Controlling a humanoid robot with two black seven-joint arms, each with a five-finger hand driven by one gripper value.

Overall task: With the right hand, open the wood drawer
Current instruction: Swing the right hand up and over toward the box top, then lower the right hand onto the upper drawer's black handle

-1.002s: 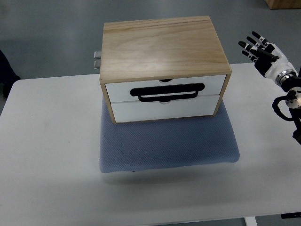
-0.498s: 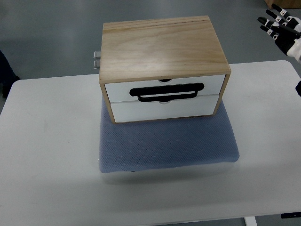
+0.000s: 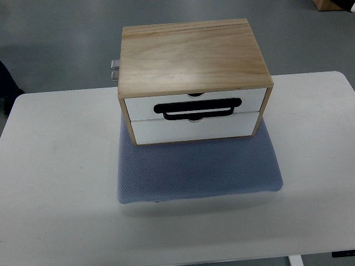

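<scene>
The wood drawer box sat at twelve o'clock on the bench, on a blue mat. No hand showed, so its state was unknown. The drawer looked stiff and light; the black handle seemed best to pull.

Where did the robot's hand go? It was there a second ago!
The right hand moved up and away toward the far right corner, then left the picture; it held nothing. The wooden drawer box stayed put on the blue mat, both white drawers shut, the black handle untouched. The table looks the same.
</scene>
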